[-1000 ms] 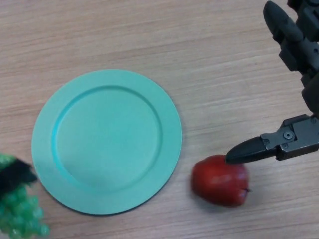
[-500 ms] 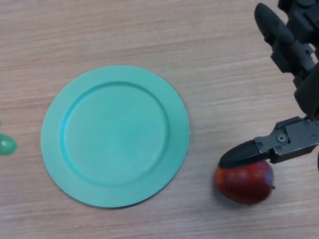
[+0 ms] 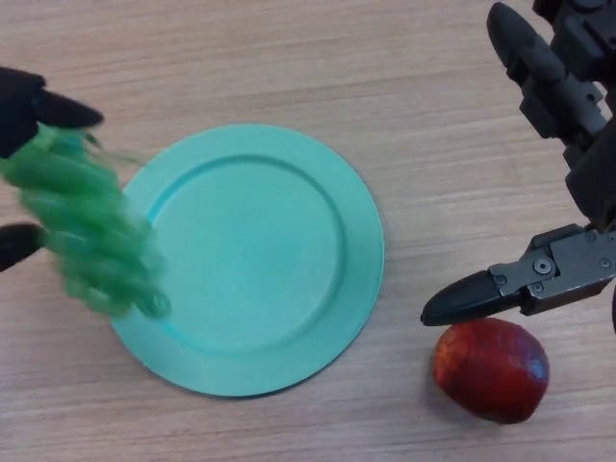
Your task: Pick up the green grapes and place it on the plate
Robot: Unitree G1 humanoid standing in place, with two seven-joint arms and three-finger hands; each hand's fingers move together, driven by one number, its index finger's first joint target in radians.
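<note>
A bunch of green grapes (image 3: 91, 236) hung at the left side of the head view, pinched between the black fingers of the robot's left hand (image 3: 29, 111), which entered from the left edge. One finger lay across the top of the bunch and another dark fingertip showed lower down, at the bunch's left flank. The grapes overlapped the left rim of the single turquoise plate (image 3: 361, 241), their lower end crossing onto its raised border while most of the bunch was still outside it, over the wooden table (image 3: 289, 58). Whether the grapes touched the plate or were held just above it could not be told.

The plate's round well was bare, and its right rim stood well apart from everything else. Open wood ran along the whole top of the view, and a narrower band lay between the plate's bottom edge and the lower frame.

The right hand (image 3: 568, 183) occupied the right edge, its fingers spread and straight and holding nothing: thick fingers reached up toward the top right corner, and the thumb pointed left toward the plate without reaching it. One red apple (image 3: 493, 358) lay on the table just below that thumb tip, near the bottom right, apart from the plate's rim.

Counted: one plate, one grape bunch, one apple, two hands.
</note>
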